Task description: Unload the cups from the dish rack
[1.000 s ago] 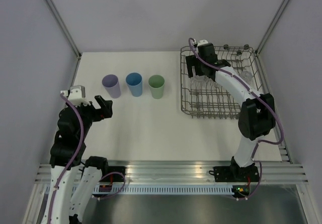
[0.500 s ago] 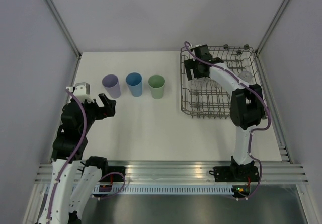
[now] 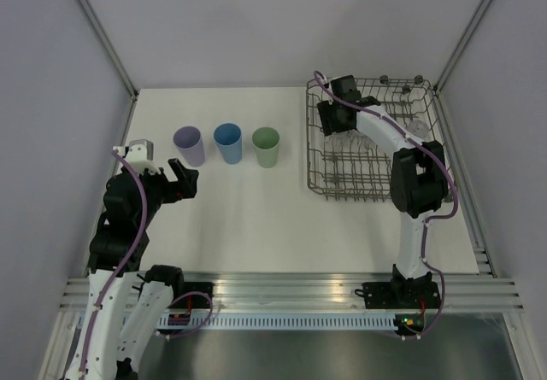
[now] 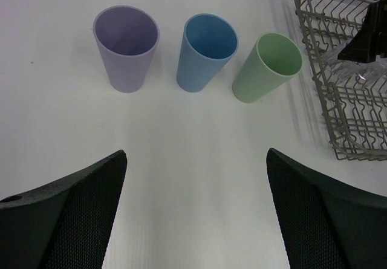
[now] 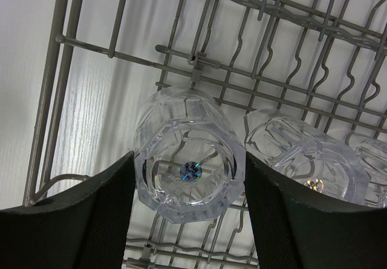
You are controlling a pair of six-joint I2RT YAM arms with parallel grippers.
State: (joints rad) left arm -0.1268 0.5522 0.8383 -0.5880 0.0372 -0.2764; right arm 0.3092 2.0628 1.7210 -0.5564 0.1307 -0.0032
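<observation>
The grey wire dish rack (image 3: 376, 194) stands at the back right. My right gripper (image 3: 335, 122) is down in its left side. In the right wrist view its two fingers press both sides of an upturned clear glass (image 5: 187, 160), so my right gripper (image 5: 188, 187) is shut on it. Two more clear glasses (image 5: 302, 154) lie beside it to the right. A lavender cup (image 3: 189, 146), a blue cup (image 3: 228, 143) and a pale green cup (image 3: 266, 147) stand upright in a row on the table. My left gripper (image 3: 184, 179) hangs open in front of them, holding nothing.
The rack's upright tines and cross wires (image 5: 199, 60) crowd closely around the held glass. The enclosure's walls and frame posts (image 3: 111, 64) bound the white table (image 3: 256, 218). The left wrist view shows the rack's near corner (image 4: 338, 124) to the right of the green cup (image 4: 269, 66).
My right gripper's fingers have closed from wide open onto the clear glass in the rack. The left arm shifted slightly toward the cups early on, then stayed still.
</observation>
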